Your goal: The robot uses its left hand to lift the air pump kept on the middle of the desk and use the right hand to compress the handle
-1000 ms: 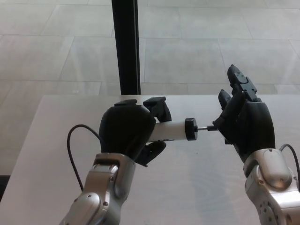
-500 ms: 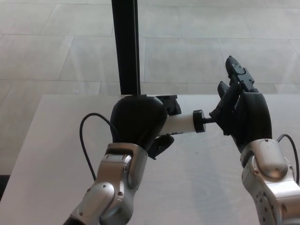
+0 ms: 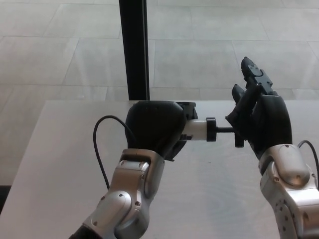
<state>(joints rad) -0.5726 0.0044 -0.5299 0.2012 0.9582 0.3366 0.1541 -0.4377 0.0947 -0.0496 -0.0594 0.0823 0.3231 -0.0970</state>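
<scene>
- Above the desk, the left hand grasps the white air pump, held level.
- The right hand, fingers spread, touches the handle.

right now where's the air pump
In the head view the air pump is held up over the middle of the desk, gripped by the left hand, its handle end against the right hand.
</scene>
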